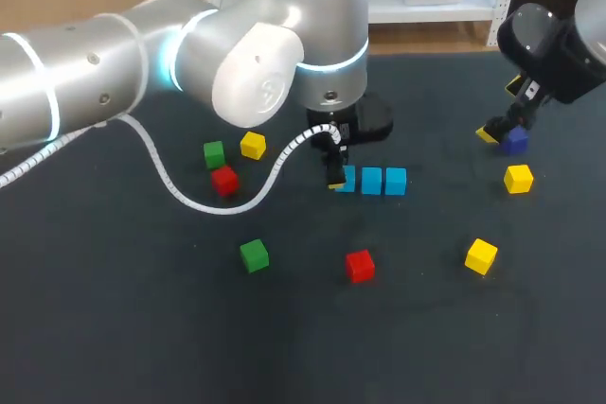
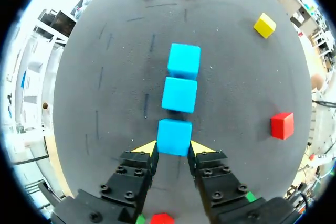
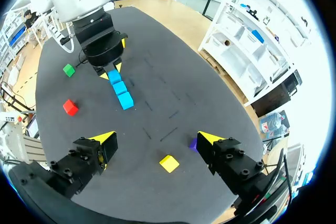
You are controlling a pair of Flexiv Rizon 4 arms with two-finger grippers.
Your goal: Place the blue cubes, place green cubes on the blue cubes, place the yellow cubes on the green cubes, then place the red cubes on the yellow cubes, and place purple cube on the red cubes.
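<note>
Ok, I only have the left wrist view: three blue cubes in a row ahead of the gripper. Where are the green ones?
Observer: Both lie to the left of the blue row. The first green cube is farther back and the second green cube is nearer the robot.
Operator: Is the right arm holding anything?
Observer: No. The right gripper is open and hangs just above the purple cube.
Operator: I count two yellow cubes. Is there a third?
Observer: Yes. A third yellow cube sits close beside the first green cube, not touching it.
</note>
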